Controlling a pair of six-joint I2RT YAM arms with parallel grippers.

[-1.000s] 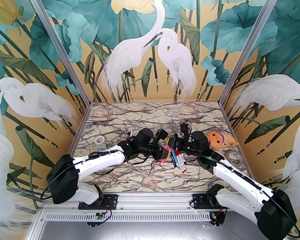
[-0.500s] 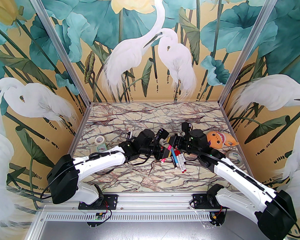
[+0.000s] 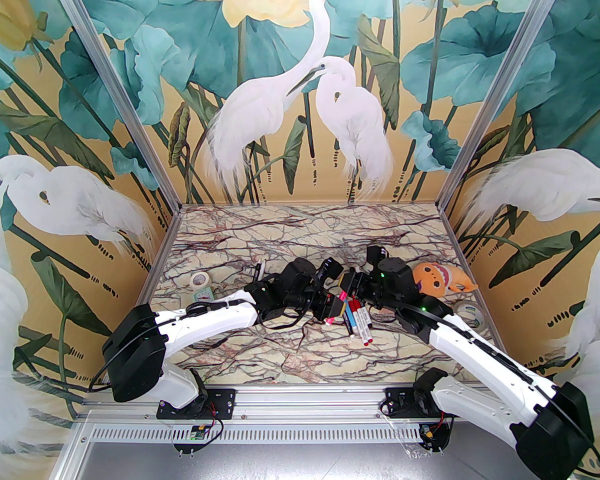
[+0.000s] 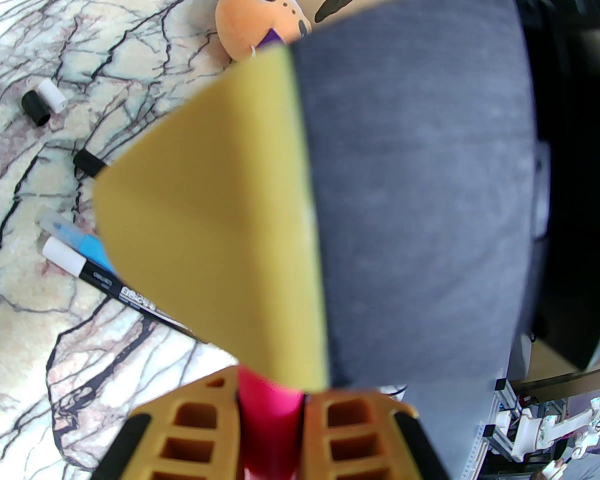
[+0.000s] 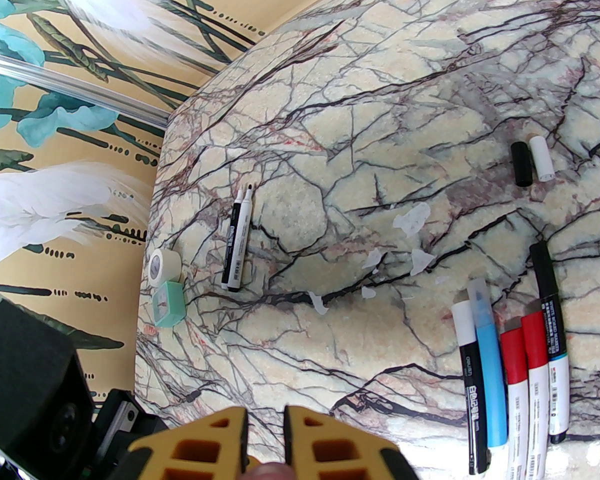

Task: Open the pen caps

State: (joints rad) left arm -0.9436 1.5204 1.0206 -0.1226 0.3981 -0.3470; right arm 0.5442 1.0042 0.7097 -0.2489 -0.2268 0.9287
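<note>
L gripper (image 4: 270, 393) clamped tight on pink pen (image 4: 267, 433), over the middle of the table (image 5: 380, 118). R gripper (image 5: 265, 415) meets it nose to nose. Its jaws are nearly together w/ a pinkish blur between them. In L wrist cam its pad covers the pen's far end, so can't see that cap. Loose black cap (image 5: 521, 164) + white cap (image 5: 542, 159) lie side by side just beyond the row of pens (image 5: 515, 368). Two uncapped markers lie well apart, near tape roll (image 5: 161, 266).
</note>
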